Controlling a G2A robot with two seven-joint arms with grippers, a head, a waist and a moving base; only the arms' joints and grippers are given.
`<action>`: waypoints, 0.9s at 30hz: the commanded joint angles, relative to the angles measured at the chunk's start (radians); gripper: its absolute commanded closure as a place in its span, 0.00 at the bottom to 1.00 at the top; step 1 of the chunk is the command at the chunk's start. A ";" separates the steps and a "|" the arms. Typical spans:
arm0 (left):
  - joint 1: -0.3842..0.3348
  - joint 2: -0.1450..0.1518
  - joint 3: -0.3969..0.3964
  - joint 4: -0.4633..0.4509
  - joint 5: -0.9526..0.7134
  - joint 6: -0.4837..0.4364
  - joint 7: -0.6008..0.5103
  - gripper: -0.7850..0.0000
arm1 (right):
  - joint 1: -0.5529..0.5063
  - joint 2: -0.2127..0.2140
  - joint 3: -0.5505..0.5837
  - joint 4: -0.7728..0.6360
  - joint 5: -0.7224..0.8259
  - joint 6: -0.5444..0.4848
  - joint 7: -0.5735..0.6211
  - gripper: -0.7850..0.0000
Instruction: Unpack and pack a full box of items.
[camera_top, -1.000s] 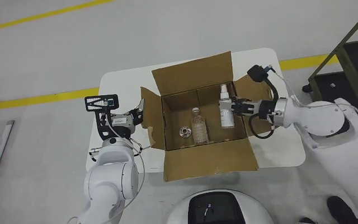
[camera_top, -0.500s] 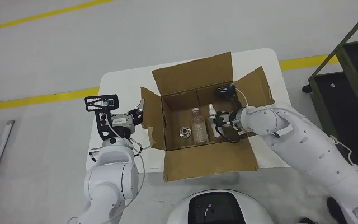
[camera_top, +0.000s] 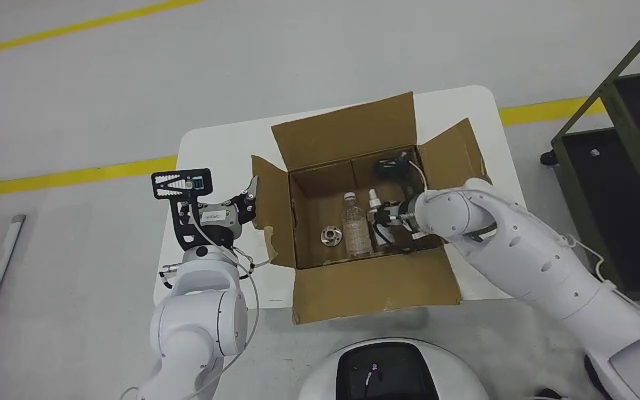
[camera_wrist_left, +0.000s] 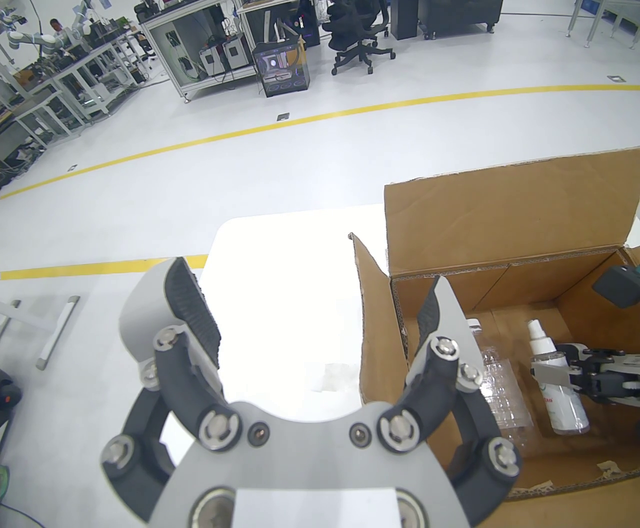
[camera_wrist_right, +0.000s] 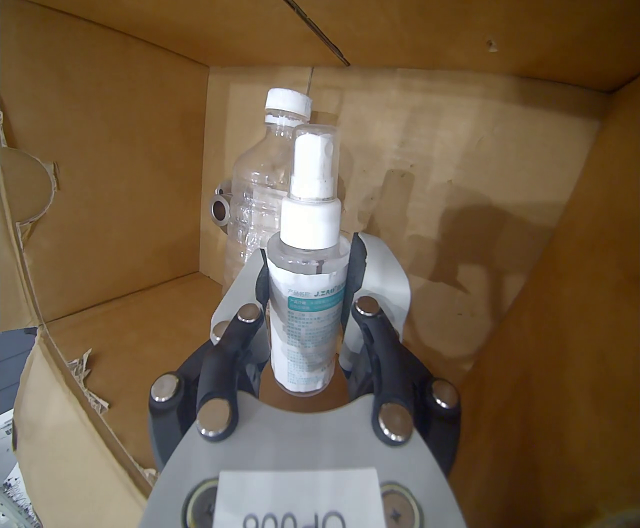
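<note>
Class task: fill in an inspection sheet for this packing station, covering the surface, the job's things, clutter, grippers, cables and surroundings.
Surface: white table, carrying the box.
Job's things: open cardboard box; inside it a spray bottle, a clear plastic bottle lying on the box floor, and a small metal fitting beside that bottle.
Clutter: torn tape scraps on the box's edge.
Grippers: left gripper over the table beside the box, jaws open; right gripper inside the box, jaws opening around the spray bottle.
Cables: cable loop at the right wrist.
Surroundings: yellow floor line; metal rack past the table.
</note>
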 joint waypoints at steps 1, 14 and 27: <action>0.000 0.000 0.000 0.000 0.000 0.000 0.000 0.00 | 0.002 -0.003 0.001 0.003 0.000 0.000 0.003 0.63; 0.000 0.000 0.000 0.000 0.000 0.000 0.000 0.00 | -0.025 0.000 0.068 -0.051 0.013 -0.013 -0.002 0.66; 0.000 0.000 0.000 0.000 0.000 0.000 0.000 0.00 | -0.337 0.090 0.697 -0.462 0.258 -0.292 -0.222 1.00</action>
